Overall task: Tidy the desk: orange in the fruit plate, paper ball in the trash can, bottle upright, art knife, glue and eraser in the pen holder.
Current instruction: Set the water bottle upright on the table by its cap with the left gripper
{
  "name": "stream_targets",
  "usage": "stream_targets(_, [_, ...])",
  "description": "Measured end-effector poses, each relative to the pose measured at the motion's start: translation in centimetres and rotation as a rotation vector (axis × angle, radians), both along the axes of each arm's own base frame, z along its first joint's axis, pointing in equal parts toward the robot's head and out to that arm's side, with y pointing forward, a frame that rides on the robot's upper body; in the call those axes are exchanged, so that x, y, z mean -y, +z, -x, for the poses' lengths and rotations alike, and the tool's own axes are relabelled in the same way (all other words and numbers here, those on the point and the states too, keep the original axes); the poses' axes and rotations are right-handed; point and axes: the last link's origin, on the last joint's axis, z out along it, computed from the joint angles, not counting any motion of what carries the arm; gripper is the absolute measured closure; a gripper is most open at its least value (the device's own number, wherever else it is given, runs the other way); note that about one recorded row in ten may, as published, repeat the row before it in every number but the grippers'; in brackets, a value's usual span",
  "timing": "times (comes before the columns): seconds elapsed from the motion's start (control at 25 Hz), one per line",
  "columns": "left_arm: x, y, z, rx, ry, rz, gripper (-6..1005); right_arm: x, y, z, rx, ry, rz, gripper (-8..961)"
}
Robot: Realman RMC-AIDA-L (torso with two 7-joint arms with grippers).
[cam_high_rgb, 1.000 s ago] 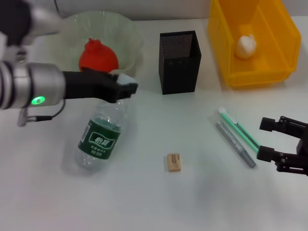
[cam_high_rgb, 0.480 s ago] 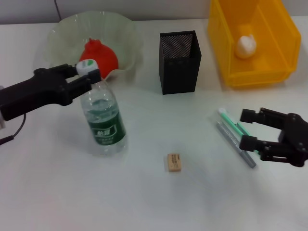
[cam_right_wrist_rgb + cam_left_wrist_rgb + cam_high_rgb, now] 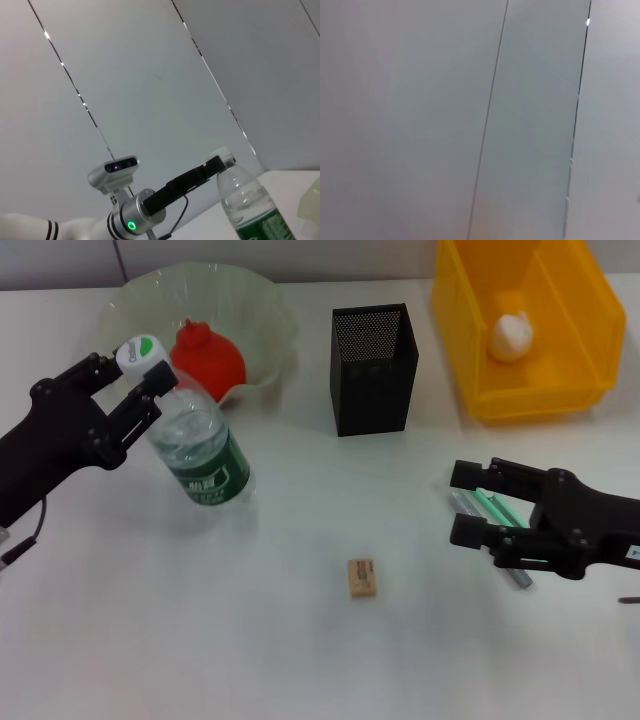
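My left gripper (image 3: 134,371) is shut on the neck of the clear bottle (image 3: 200,455), just under its white cap. The green-labelled bottle leans with its top toward the left and its base near the table. It also shows in the right wrist view (image 3: 246,202). My right gripper (image 3: 458,503) is open and straddles the green glue pen (image 3: 492,506) and the grey art knife (image 3: 517,577) on the table. The tan eraser (image 3: 362,577) lies in the middle front. The orange (image 3: 207,357) sits in the fruit plate (image 3: 262,300). The paper ball (image 3: 510,335) is in the yellow trash bin (image 3: 530,400). The left wrist view shows only wall.
The black mesh pen holder (image 3: 372,368) stands at the middle back, between the plate and the bin. The right wrist view shows my left arm (image 3: 145,210) against the wall panels.
The bottle went from lying down to standing and now leans left in my left gripper. My right gripper has moved left over the glue pen and art knife.
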Motion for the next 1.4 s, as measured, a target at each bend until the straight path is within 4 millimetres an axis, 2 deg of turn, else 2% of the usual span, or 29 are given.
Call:
stream_targets(0.36, [-0.8, -2.3, -0.4, -0.118, -0.059, -0.193, 508, -0.3, -1.5, 0.1, -0.003, -0.009, -0.013, 108])
stream_targets(0.64, [-1.5, -2.2, 0.1, -0.162, -0.02, -0.286, 492, -0.2, -2.1, 0.0, -0.007, -0.026, -0.025, 107])
stream_targets(0.92, [-1.8, -2.3, 0.7, -0.178, 0.03, -0.292, 475, 0.0, -2.1, -0.3, -0.006, -0.031, -0.04, 108])
stream_targets(1.16, [-1.6, -2.1, 1.0, -0.164, 0.049, -0.31, 461, 1.6, -1.9, -1.3, -0.011, -0.03, -0.063, 108])
stream_targets(1.36, [-0.3, -1.3, 0.0, -0.08, -0.03, -0.33, 244, 3.4, -1.3, -2.2, -0.02, -0.015, -0.102, 108])
stream_targets(1.4, [0.1, -0.9, -0.2, -0.052, -0.055, -0.333, 245, 3.8, -1.1, -2.5, -0.023, -0.014, -0.11, 108])
